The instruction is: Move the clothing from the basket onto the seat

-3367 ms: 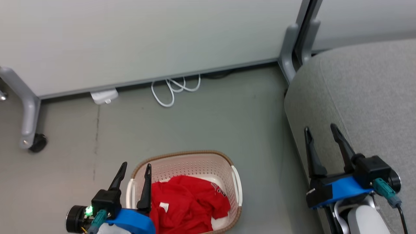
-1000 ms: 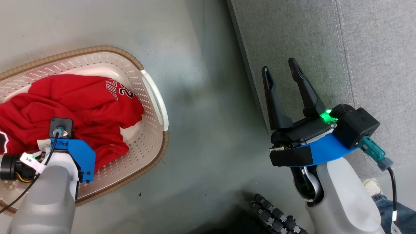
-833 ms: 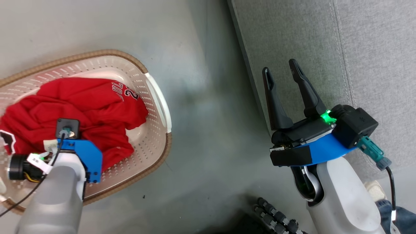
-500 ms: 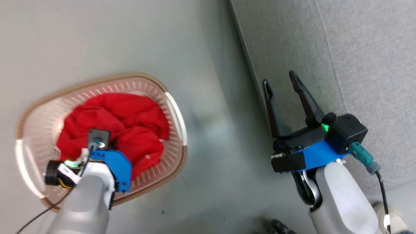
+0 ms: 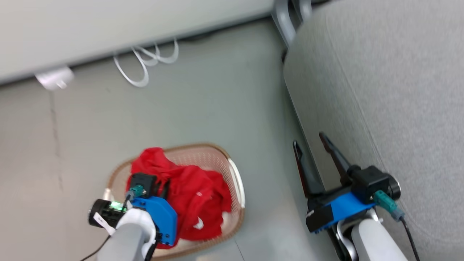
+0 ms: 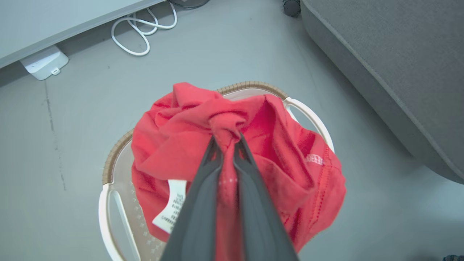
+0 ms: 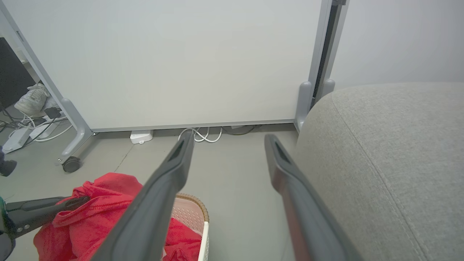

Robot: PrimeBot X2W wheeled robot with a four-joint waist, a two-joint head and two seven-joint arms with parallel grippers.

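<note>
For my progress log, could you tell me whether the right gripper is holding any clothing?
No, the right gripper is wide open with nothing between its jaws.

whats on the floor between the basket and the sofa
Nothing. In the left wrist view, the stretch of grey floor between the basket and the sofa is bare.

Floor corner, seen from above.
Oval cream perforated plastic basket (image 5: 203, 146), brown-rimmed, near left, holding bright red soft fabric garments (image 5: 197, 195); large grey fabric sofa (image 5: 391, 90) at right; right gripper (image 5: 309, 140), fingers spread, beside its left edge; white looped cable (image 5: 143, 61) far left.
</note>
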